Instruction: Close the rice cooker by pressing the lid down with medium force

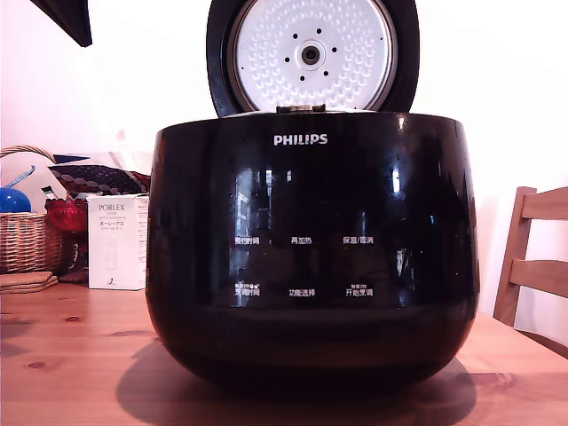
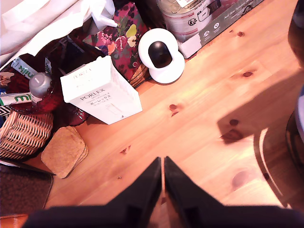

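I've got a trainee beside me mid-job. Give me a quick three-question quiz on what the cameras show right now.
1. True or false: the lid of the rice cooker is already shut.
2. In the exterior view, what stands on the table to the left of the cooker? A) a white box B) a kettle C) a laptop
3. In the wrist view, how do the jaws of the gripper stand?

Key
1. False: the lid stands upright, its dimpled silver underside facing the camera.
2. A: the white box, beside a wicker basket.
3. Closed together, holding nothing, above bare wood.
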Robot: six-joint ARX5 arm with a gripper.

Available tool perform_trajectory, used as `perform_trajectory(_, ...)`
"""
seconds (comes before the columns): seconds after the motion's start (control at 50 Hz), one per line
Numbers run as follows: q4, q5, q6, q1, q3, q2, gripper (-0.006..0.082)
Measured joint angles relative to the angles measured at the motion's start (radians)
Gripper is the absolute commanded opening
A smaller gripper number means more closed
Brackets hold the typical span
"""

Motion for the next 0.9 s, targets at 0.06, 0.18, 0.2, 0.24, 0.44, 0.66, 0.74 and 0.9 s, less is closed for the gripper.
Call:
perform_trajectory(0.06, 0.013, 0.023, 0.0, 0.008, 0.0, 0.0, -0.0023)
perform_trajectory(0.18, 0.028, 0.038, -0.003, 0.013, 0.0, 0.0, -0.0023)
perform_trajectory(0.2, 0.03, 0.038, -0.003, 0.013, 0.0, 0.0, -0.0023)
perform_trajectory(0.24, 0.035, 0.038, -0.003, 0.014, 0.0, 0.0, -0.0023)
perform_trajectory(0.44, 0.112, 0.039, -0.003, 0.014, 0.0, -0.005, -0.0023)
perform_trajectory(0.66, 0.239, 0.083, -0.003, 0.014, 0.071, -0.006, -0.0024)
perform_trajectory(0.74, 0.3, 0.116, -0.003, 0.014, 0.129, -0.006, -0.0024)
perform_trajectory(0.9, 0.374, 0.191, -0.002, 0.013, 0.2, -0.011, -0.0024)
